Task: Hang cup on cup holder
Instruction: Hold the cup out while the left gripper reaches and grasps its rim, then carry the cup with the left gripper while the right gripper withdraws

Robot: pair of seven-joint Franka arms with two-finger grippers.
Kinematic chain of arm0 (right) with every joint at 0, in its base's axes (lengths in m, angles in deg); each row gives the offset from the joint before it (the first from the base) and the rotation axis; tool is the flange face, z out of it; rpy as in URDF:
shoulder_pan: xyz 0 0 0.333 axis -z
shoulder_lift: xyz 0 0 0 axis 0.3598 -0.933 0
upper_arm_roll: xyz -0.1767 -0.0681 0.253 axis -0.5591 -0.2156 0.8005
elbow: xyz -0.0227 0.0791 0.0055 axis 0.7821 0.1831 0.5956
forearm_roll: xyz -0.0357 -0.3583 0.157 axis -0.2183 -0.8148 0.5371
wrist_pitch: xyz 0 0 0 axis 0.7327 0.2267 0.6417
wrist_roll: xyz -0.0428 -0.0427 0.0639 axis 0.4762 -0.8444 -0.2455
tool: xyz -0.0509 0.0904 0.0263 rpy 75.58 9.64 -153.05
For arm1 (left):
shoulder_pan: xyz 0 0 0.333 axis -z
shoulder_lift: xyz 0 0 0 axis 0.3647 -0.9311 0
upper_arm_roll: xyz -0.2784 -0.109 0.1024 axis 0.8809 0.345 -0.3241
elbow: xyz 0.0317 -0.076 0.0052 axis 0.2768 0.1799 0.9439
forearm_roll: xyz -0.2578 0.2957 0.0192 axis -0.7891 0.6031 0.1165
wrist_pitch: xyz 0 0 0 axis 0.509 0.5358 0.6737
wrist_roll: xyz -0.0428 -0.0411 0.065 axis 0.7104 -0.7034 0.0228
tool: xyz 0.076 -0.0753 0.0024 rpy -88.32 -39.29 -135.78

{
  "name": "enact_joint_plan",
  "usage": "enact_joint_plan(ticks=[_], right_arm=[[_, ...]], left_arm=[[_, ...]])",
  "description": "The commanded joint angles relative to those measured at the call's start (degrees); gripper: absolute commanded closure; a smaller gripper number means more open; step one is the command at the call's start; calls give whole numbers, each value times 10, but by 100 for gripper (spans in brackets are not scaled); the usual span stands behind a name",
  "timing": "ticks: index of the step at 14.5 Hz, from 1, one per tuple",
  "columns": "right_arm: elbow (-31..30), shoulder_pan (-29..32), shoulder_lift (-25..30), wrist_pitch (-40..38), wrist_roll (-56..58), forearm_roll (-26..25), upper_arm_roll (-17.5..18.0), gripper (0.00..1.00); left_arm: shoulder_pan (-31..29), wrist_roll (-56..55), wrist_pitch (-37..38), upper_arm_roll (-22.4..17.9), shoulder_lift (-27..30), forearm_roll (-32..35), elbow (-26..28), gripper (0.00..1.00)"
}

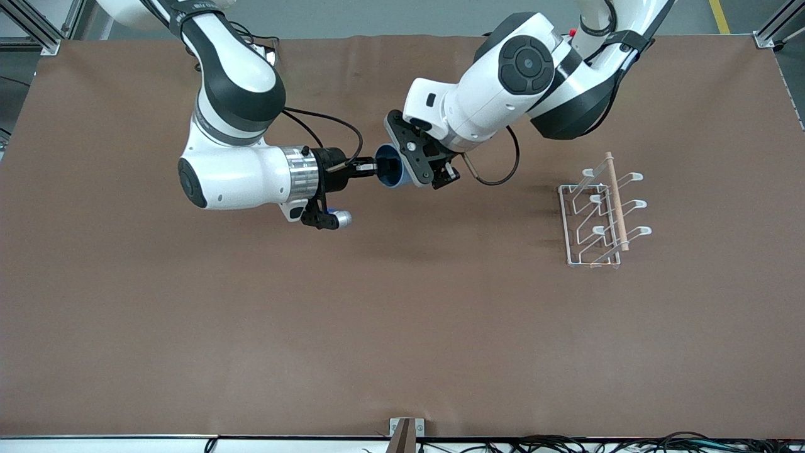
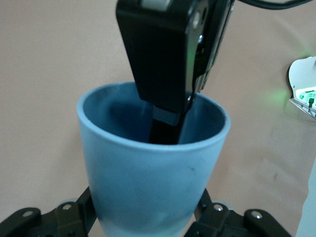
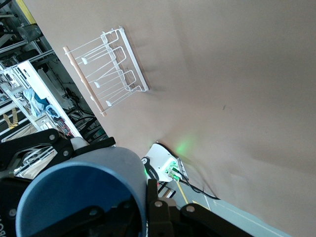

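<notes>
Brown table (image 1: pixel 188 327) — only the cup holder (image 1: pixel 600 214) standing on it.

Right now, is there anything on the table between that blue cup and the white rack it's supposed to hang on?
Nothing visible. The cup is held in the air between the right gripper and left gripper; only bare brown table lies between it and the cup holder.

A brown tabletop (image 1: pixel 402 327) is filling most of the frame. Grey floor is showing along the top edge, aluminium framing (image 1: pixel 38 28) is standing at the upper corners, and cables (image 1: pixel 566 443) are trailing along the bottom edge.
</notes>
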Motion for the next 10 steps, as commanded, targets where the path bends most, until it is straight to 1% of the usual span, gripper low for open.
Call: enact_joint_plan(ticks=[1, 4, 6, 7, 10], right_arm=[[-3, 3, 9, -7, -31, 11, 5, 0], [-2, 5, 9, -13, -31, 10, 4, 0], [-2, 7, 10, -13, -31, 11, 4, 0], [-3, 8, 14, -15, -30, 9, 3, 0], [-2, 35, 29, -66, -30, -5, -3, 0]], left_arm=[[-3, -3, 3, 6, -1, 7, -9, 97], [-5, 0, 7, 6, 0, 38, -9, 98], [-6, 2, 43, 4, 1, 56, -11, 98], [-9, 10, 63, 2, 7, 78, -11, 98], [-20, 64, 133, 0, 17, 121, -11, 100]])
